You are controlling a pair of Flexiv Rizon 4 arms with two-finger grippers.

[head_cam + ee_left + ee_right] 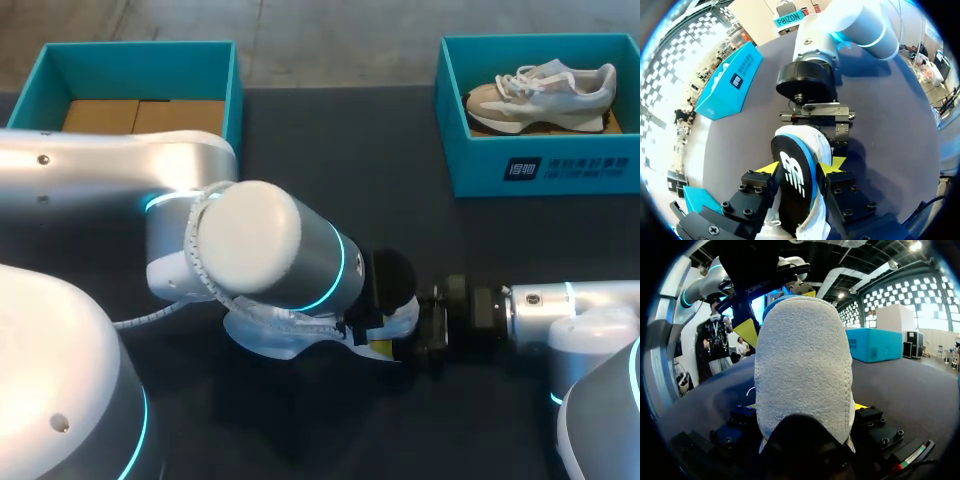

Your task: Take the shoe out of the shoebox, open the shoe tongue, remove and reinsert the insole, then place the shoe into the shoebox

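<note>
Nearest, left gripper [801, 166]: two yellow tips pressed to either side of the white shoe [270, 335], clamping it mid-table. Dark, blue-edged insole [792, 185] stands between them with one white logo, not read. Whether the tips also bear on the insole itself is unclear. Left arm [260, 245] hides most of this shoe from above. Right gripper [805, 406] meets it from the other end, fingers set wide and gripping a grey suede end; its tips show only as yellow slivers. Dark table [340, 180] beyond. Far side, two teal boxes well apart. Left box [140, 52] holds two brown cardboard pieces [140, 115]. Right box [545, 165] carries white print on its front wall, too small to read, and holds a second shoe [545, 92], white and tan, upright. Shoes counted: two.
</note>
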